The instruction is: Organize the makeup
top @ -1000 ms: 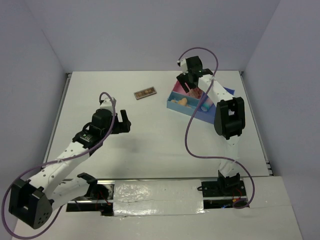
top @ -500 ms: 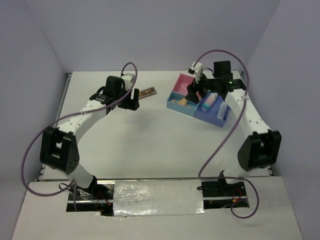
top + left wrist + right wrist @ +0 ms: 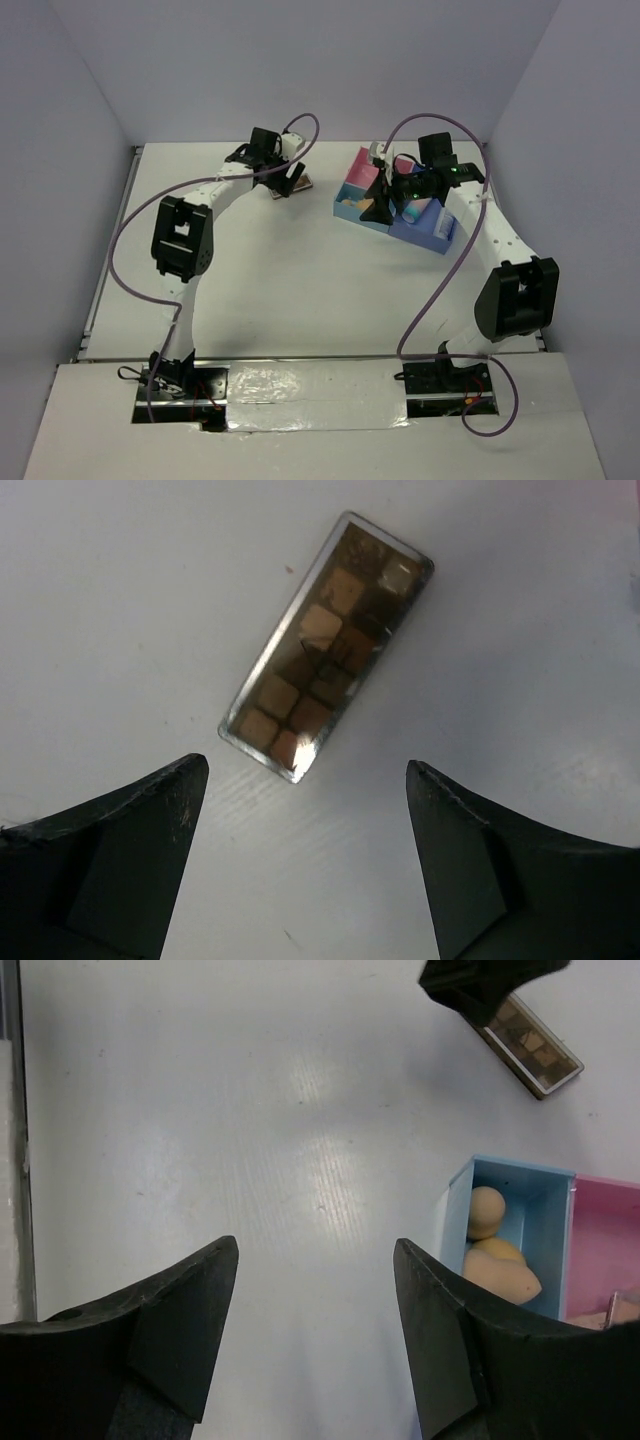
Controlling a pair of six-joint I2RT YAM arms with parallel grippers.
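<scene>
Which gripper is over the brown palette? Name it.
The left gripper: its open jaws hang above the brown palette, lying flat and untouched. The right gripper, also open, hovers near the tray.

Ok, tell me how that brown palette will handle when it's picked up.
The brown palette looks rigid and flat, so it likely won't flex or roll. Lying flush on the table, its thin edges may be hard to pinch. Its glossy rim could prove slippery.

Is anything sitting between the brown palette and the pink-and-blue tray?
No. Only bare white table separates the brown palette from the tray, seen in the right wrist view.
</scene>
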